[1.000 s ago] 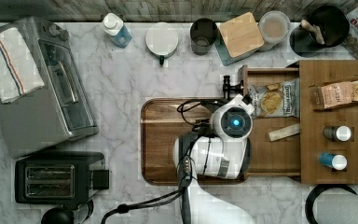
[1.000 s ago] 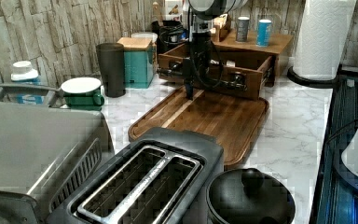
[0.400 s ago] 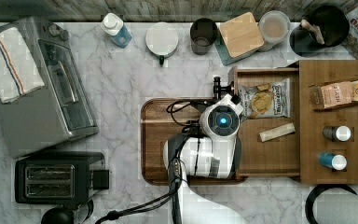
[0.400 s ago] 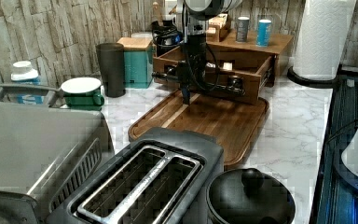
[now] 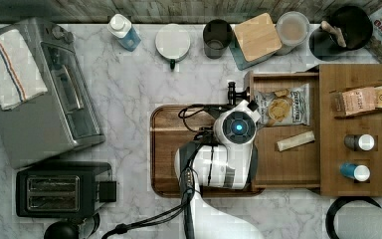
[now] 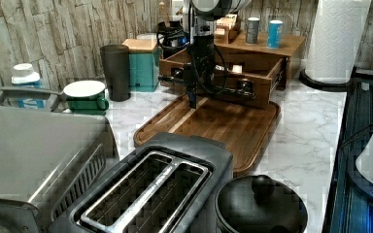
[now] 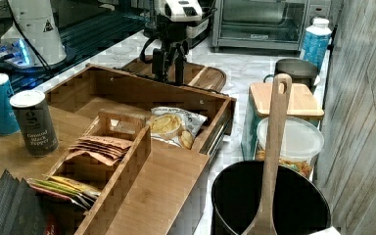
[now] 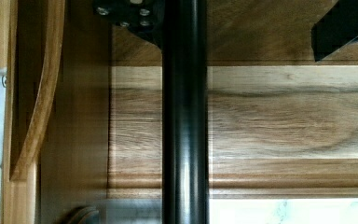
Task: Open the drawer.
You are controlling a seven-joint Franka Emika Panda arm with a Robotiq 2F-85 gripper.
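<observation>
Fingers (image 6: pixel 193 94) straddle handle (image 8: pixel 184 116), fully open. Gripper (image 7: pixel 169 61) over tray (image 5: pixel 166 149). Drawer (image 5: pixel 286 164) at top view's right, pulled well out, chips visible inside. Task nearly done.

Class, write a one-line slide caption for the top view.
Robot gripper at the black bar handle of the pulled-out wooden drawer, which holds a chip bag, above a wooden tray.
</observation>
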